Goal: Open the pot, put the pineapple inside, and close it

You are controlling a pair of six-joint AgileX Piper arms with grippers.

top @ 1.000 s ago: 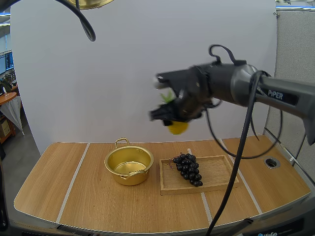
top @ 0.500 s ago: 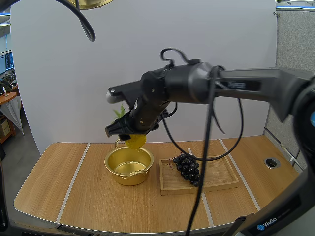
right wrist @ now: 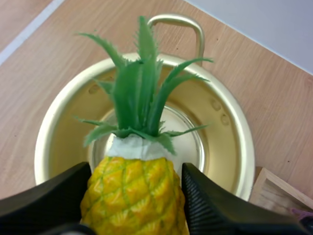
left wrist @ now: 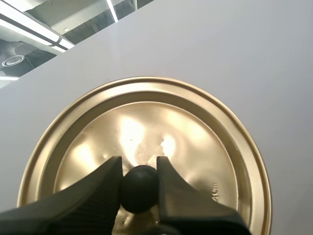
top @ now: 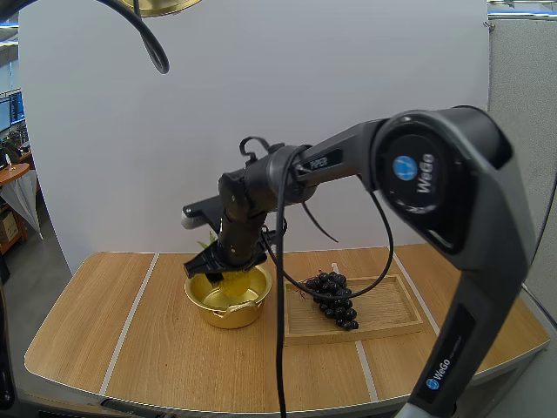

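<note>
Lid (top: 161,7): gold, high off the table, at about 11 o'clock from the pot; only its rim edge shows in the high view. In the left wrist view the left claw (left wrist: 140,169) pinches the lid's black knob (left wrist: 140,188), one finger on each side, with the lid's shiny round face behind them.

Table (top: 104,331): wood, with pale stripes running front to back.

Pot (top: 228,296): gold, open, left of table centre. One loop handle (top: 239,306) at its 6 o'clock.

Pineapple (top: 233,280): small and yellow, held in the right claw (top: 228,268) right at the pot's mouth, its body down about level with the rim. Claw narrow, fingers pressed to the fruit's two flanks; the right arm reaches in from 3 o'clock. In the right wrist view the green crown (right wrist: 139,98) points over the pot's bare bottom toward the far handle. Cannot tell whether the fruit touches the pot.

Grapes (top: 333,299): dark bunch, lying in the tray at its 9 o'clock end.

Tray (top: 383,318): wooden and shallow, just beside the pot at the pot's 3 o'clock, with a small gap between them.
</note>
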